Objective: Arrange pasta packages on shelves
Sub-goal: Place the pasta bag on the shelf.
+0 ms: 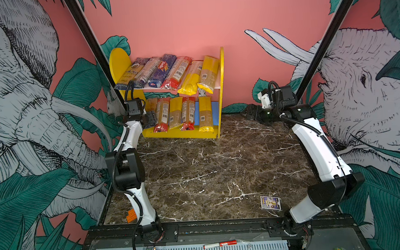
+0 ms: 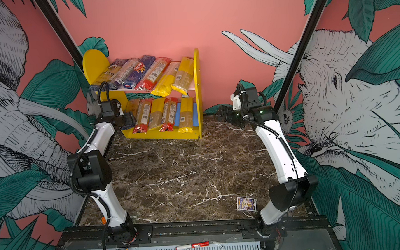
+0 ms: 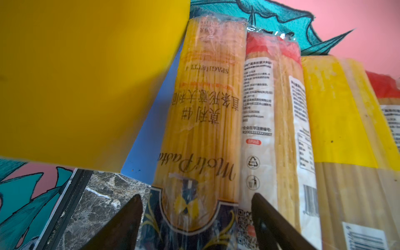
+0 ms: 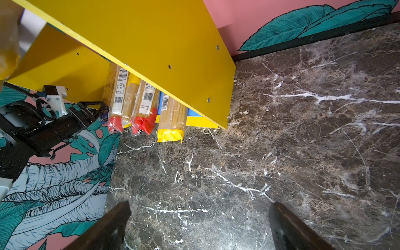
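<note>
Left wrist view showed you the left fingers (image 3: pixel 121 225) released and spread, with the dark blue end of a spaghetti packet (image 3: pixel 201 121) between them, lying on the blue lower board (image 3: pixel 149 134) of the shelves (image 3: pixel 75 75). A red-ended packet (image 3: pixel 277 108) lay just beside one finger. Your right fingers (image 4: pixel 292 229) stood wide apart above the table (image 4: pixel 303 140), shelves well ahead of them.

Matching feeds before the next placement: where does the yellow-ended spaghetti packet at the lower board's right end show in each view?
Both top views: yellow-ended spaghetti packet, rightmost on the blue lower board.
Left wrist: not in it.
Right wrist: the packet nearest the yellow side panel.
Shared landmark: the blue lower board, in all four.
</note>
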